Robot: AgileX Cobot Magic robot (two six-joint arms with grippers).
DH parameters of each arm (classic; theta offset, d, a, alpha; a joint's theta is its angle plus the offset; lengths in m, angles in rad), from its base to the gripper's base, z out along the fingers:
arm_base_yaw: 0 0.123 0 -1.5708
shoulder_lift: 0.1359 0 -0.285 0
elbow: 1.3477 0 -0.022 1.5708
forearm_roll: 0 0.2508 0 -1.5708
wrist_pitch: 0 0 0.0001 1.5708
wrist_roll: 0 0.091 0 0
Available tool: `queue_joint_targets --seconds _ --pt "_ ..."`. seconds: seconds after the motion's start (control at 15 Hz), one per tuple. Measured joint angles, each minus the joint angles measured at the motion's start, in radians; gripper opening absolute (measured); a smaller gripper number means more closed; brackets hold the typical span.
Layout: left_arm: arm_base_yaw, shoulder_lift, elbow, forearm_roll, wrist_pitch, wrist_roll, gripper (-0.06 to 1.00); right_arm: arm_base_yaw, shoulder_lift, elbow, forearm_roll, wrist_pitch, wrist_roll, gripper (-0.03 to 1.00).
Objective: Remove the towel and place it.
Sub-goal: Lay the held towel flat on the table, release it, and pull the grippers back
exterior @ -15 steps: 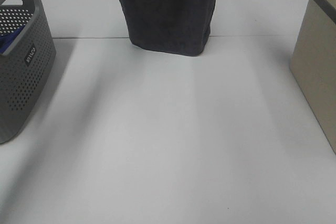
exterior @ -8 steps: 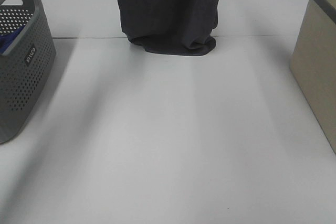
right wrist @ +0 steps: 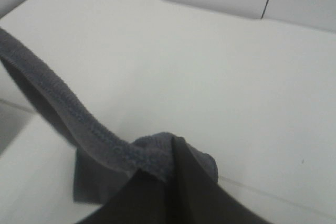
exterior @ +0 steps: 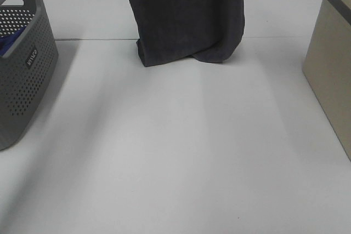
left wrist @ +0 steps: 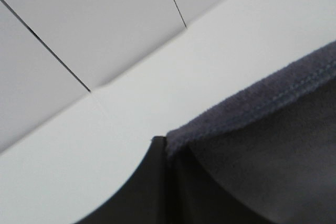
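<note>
- We see the towel (exterior: 186,20), dark charcoal terry, hanging down from the top edge of the high view, in the upper centre of the frame
- Its lower end touches the desk (exterior: 175,152) and folds over on itself there, just below the thin seam (exterior: 98,39) that crosses the desk top
- The left tool (left wrist: 167,148) is clenched on the towel's stitched hem (left wrist: 283,95); in its wrist view we see the cloth wedged between the dark fingers
- The right tool (right wrist: 169,174) is likewise grasping the towel, with a bunched corner (right wrist: 157,153) pinched between its fingers and the hemmed edge running away from it
- Neither tool shows in the high view; both lie above its top edge
- A grey perforated basket (exterior: 27,64) stands at the left edge of the frame, well apart from the towel, with a blue cloth (exterior: 8,45) inside it
- A beige bin (exterior: 332,75) stands at the right edge of the frame, also well apart from the towel
- The towel lies between the two containers and touches neither
</note>
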Motion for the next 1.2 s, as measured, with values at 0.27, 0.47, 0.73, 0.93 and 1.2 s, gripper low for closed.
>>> queue_joint_targets --seconds 0.27,0.47,0.73,0.93,1.2 --pt "0.0 -0.097 -0.001 -0.092 0.348 -0.072 0.0 0.0 -0.07 0.0 0.052 0.288 -0.044 0.01" --pt "0.0 -0.108 0.029 -0.094 0.354 -0.213 0.0 0.0 -0.074 0.0 0.088 0.359 -0.049 0.01" --pt "0.0 -0.268 0.308 -0.108 0.354 -0.238 0.0 0.0 -0.156 0.053 0.148 0.361 -0.052 0.01" --pt "-0.005 -0.546 0.664 -0.133 0.353 -0.238 0.0 0.0 -0.277 0.251 0.204 0.361 -0.052 0.01" --pt "-0.011 -0.817 1.033 -0.212 0.345 -0.207 0.0 0.008 -0.482 0.566 0.262 0.359 -0.053 0.01"
